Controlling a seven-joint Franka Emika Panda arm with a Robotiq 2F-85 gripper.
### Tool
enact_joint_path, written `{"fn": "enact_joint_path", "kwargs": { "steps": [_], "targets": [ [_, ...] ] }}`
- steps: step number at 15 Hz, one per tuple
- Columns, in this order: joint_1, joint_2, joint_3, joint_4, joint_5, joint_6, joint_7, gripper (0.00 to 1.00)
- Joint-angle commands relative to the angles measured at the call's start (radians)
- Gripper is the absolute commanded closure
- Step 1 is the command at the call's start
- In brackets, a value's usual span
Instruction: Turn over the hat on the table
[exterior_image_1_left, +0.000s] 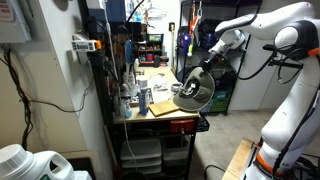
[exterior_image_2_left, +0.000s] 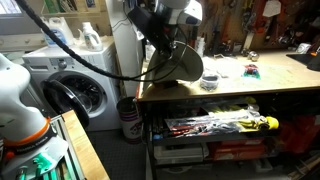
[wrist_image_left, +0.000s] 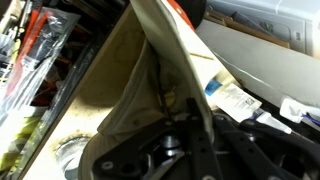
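The hat is lifted off the table and hangs tilted on edge from my gripper. In the first exterior view it shows mostly its dark olive-black face (exterior_image_1_left: 191, 95) (exterior_image_2_left: 176, 62), in the second mostly its pale grey-tan face, above the end of the light-brown wooden table (exterior_image_1_left: 160, 110) (exterior_image_2_left: 250, 88). In the wrist view the pale tan cloth face (wrist_image_left: 125, 80) fills the middle, with the brim edge running down into my jaws. My gripper (exterior_image_1_left: 203, 68) (exterior_image_2_left: 163, 28) (wrist_image_left: 172, 128) is shut on the hat's brim.
Small bottles and cans (exterior_image_1_left: 132, 95) stand on the table's far part. A small round can (exterior_image_2_left: 209, 80) and a green item (exterior_image_2_left: 252, 71) lie on the top. Tool-filled lower shelves (exterior_image_2_left: 220, 125) sit beneath. A washing machine (exterior_image_2_left: 75, 92) stands beside the table end.
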Motion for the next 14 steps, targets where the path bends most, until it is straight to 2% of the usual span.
{"fn": "enact_joint_path", "kwargs": {
  "steps": [1,8,14],
  "targets": [
    [0.049,-0.071,0.039,-0.003,-0.194,0.058,0.088,0.99],
    [0.157,-0.137,0.153,0.000,-0.570,0.144,0.258,0.99],
    [0.217,-0.181,0.213,-0.020,-0.874,0.229,0.285,0.99]
  ]
}}
